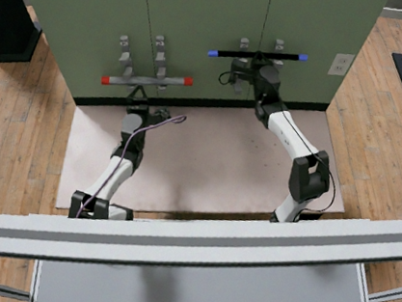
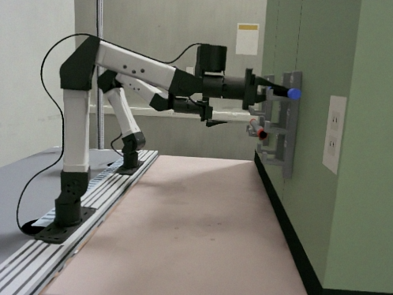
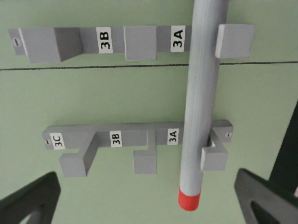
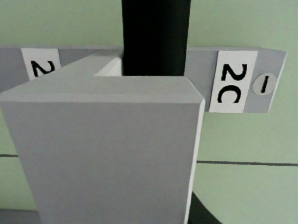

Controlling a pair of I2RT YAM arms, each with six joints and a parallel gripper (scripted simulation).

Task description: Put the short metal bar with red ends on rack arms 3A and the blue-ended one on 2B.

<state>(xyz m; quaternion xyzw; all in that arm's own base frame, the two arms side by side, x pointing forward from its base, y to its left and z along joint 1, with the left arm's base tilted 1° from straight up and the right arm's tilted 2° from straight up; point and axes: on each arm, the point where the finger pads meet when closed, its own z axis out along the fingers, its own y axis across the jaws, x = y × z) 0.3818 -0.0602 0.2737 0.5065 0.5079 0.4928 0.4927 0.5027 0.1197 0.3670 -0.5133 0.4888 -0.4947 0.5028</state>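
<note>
Up against the green wall, seen from the top: with the left gripper just in front of the red-ended bar, and the right gripper closed on the blue-ended bar. From the exterior, held at the top level of its rack, higher than the red-ended one. In the left wrist view, jaws wide open, off the metal; resting on the two arms below the 3A labels. In the right wrist view, dark tube just left of the 2C label, behind a rack arm's front, not at 2B.
</note>
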